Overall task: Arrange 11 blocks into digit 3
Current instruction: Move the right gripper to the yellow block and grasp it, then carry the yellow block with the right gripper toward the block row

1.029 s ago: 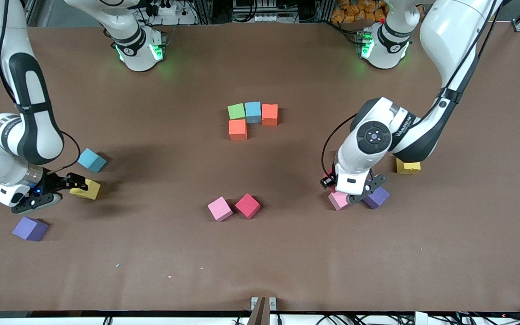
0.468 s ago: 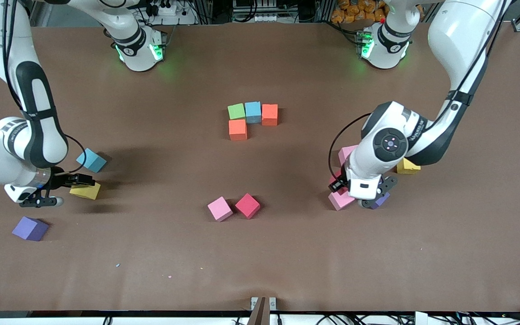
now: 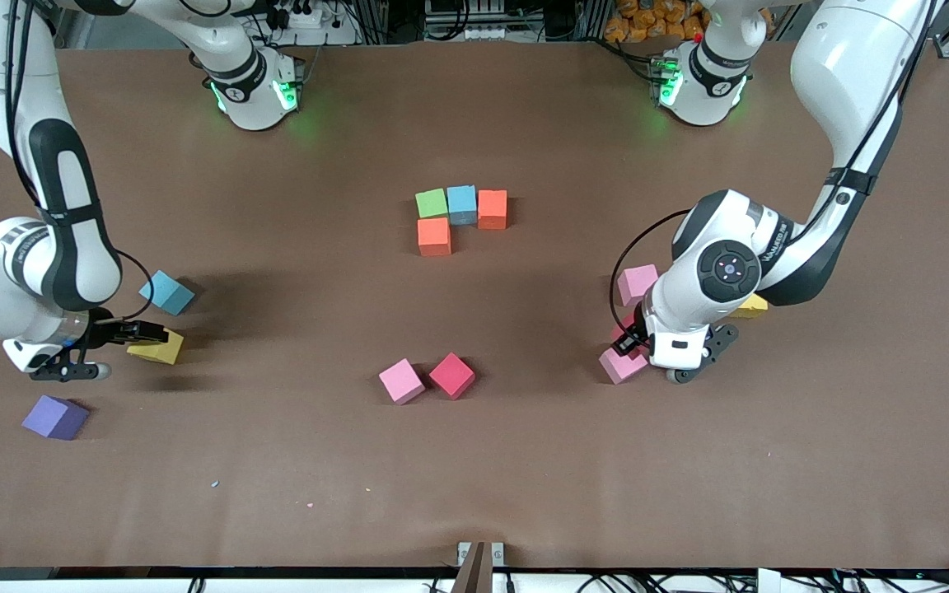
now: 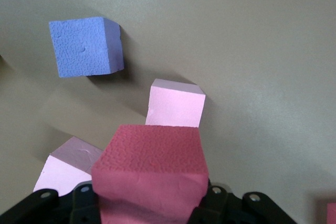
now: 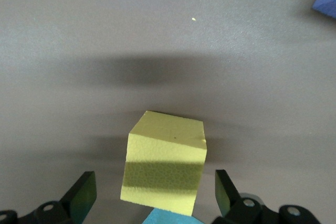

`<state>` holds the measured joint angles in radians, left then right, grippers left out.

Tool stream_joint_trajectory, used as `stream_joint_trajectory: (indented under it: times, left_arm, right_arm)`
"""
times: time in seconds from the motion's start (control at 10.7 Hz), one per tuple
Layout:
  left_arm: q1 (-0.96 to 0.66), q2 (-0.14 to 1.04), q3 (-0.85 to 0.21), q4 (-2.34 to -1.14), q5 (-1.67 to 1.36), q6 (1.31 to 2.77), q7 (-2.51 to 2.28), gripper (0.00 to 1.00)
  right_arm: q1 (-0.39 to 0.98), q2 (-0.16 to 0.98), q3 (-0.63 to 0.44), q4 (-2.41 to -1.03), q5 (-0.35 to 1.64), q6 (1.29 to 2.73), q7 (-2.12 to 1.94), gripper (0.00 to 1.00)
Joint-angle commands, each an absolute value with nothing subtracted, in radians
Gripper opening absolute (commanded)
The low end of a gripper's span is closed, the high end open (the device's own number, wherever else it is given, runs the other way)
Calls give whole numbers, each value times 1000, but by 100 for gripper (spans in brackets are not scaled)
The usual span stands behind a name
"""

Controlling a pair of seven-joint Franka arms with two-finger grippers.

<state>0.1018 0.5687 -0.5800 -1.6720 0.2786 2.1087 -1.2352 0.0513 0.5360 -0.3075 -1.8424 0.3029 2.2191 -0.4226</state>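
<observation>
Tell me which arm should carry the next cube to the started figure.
The left. Its tool is already shut on a red cube, lifted over the pink cubes. The right tool stands open above a yellow cube on the table, not yet gripping.

Not much to read here tbh. The only lettering is a small white print on the black band of the left arm [image 3: 773,239] near its wrist, and it's too tiny to make out. Blocks carry no markings.
</observation>
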Motion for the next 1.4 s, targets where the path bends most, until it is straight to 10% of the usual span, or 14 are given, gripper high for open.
stream_joint_trajectory:
  times: [0.0, 0.65, 1.31]
  left_arm:
    - [110, 568, -586, -1672, 253, 2092, -1209, 0]
    - [110, 569, -586, -1675, 253, 2082, -1192, 0]
    - [110, 571, -584, -1675, 253, 2080, -1177, 0]
  right_arm:
    - [63, 564, -319, -1824, 299, 2215, -408, 100]
    - [63, 623, -318, -1789, 305, 2267, -410, 100]
    - [67, 641, -318, -1790, 345, 2306, -413, 52]
